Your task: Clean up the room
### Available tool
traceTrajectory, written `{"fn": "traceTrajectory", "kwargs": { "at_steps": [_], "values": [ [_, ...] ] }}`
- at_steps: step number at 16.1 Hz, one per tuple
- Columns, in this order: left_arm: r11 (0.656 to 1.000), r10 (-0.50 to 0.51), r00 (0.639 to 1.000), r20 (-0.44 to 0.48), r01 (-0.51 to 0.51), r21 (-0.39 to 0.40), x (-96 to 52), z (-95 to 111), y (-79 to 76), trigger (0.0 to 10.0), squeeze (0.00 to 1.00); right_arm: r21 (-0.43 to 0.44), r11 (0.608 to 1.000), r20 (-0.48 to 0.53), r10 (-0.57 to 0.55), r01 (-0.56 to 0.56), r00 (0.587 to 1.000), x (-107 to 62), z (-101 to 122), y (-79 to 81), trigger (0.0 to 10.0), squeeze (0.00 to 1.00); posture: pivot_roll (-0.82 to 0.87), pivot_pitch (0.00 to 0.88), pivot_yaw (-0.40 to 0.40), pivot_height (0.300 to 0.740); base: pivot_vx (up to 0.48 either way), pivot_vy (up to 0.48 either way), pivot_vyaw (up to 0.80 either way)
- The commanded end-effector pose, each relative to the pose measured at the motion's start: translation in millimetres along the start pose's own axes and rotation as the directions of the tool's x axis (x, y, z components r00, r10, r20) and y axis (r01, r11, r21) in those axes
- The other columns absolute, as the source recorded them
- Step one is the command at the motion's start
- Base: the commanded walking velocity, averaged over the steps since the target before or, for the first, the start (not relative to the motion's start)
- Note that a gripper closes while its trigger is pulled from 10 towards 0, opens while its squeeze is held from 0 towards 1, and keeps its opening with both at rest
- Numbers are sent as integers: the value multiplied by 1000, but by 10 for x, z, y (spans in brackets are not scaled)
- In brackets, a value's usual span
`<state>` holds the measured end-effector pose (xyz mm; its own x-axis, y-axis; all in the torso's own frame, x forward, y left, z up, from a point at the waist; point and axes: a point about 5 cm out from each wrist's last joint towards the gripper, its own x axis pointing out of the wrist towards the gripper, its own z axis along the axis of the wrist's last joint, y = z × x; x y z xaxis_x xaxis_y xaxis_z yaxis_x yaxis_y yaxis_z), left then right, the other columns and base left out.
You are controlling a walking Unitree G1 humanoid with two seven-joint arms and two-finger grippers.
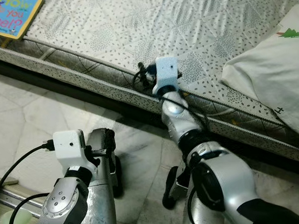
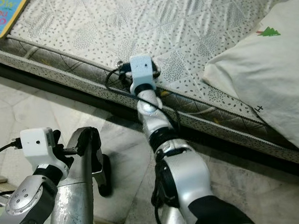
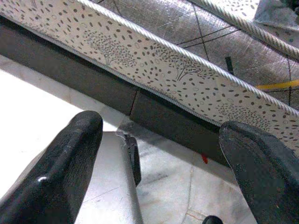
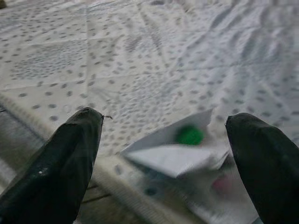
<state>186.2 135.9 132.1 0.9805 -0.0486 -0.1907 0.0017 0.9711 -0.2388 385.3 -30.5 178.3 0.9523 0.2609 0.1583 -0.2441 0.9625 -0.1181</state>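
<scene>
Right gripper [image 4: 163,154]: we see it reaching out over the edge of the bed [image 1: 123,26], its jaws spread wide and holding nothing.
Paper [image 4: 170,156]: a blurred white piece with a green spot lies on the sheet at the mattress edge; in the right wrist view we see it between the two fingers [image 4: 60,163], close in front of them, touching neither as far as we can tell.
Red spot: beside the paper in the same view there is a faint reddish blur; we cannot tell what it is.
Left gripper [image 3: 159,163]: we see it held up over the floor [image 1: 25,121] beside the bed, jaws wide apart and empty, facing the mattress side and the dark base under it.
Book [image 1: 14,14]: a blue and yellow cover lies at the far left corner of the bed, well apart from both grippers.
Pillow [image 1: 275,68]: white, with a small green tree print, it lies on the bed to the right of the right arm.
Cables: black leads run from both wrist cameras.
</scene>
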Motion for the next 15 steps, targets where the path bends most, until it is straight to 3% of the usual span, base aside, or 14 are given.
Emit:
{"fn": "traceTrajectory", "kwargs": {
  "at_steps": [1, 2, 3, 5, 6, 9, 11, 12, 15],
  "values": [
    [1000, 17, 1000, -22, -17, 3, -26, -29, 8, 10000, 0, -2, 1000, -42, 5, -6, 999, -32, -84, 54, 10000, 0, 296, 418, -22, 538, 0, 0, 0],
    [1000, 20, 1000, -20, -20, 2, -18, -29, 12, 10000, 0, -6, 1000, -46, 6, -6, 999, -41, -100, 66, 10000, 0, 298, 423, -26, 538, 0, 0, 0],
    [1000, 24, 1000, -19, -24, 3, -18, -27, 16, 10000, 0, -16, 1000, -54, 11, -12, 998, -53, -122, 91, 5137, 0, 303, 425, -30, 538, 0, 0, 0],
    [999, 36, 999, -22, -35, 3, -54, -41, 29, 10000, 0, -35, 999, -83, 29, -32, 996, -96, -192, 193, 4431, 0, 315, 418, -34, 538, 0, 0, 0],
    [999, 40, 999, -24, -40, 4, -61, -45, 30, 10000, 0, -65, 996, -96, 54, -60, 994, -122, -225, 276, 10000, 0, 321, 414, -35, 538, 0, 0, 0],
    [999, 44, 999, -15, -44, 6, -33, -17, 32, 10000, 0, -127, 987, -135, 79, -96, 988, -188, -325, 374, 10000, 0, 327, 411, -38, 538, 0, 0, 0],
    [999, 47, 999, -10, -47, 9, -19, -7, 47, 10000, 0, -123, 988, -145, 71, -89, 987, -201, -349, 373, 2431, 0, 328, 412, -38, 538, 0, 0, 0],
    [999, 49, 999, -10, -49, 9, -23, -8, 48, 10000, 0, -124, 988, -142, 69, -87, 987, -201, -347, 373, 0, 0, 328, 412, -38, 538, 0, 0, 0],
    [999, 46, 999, -12, -45, 10, -16, -13, 33, 10000, 0, -130, 988, -137, 61, -80, 989, -194, -334, 374, 0, 0, 327, 401, -35, 538, 0, 0, 0]
  ]
}}
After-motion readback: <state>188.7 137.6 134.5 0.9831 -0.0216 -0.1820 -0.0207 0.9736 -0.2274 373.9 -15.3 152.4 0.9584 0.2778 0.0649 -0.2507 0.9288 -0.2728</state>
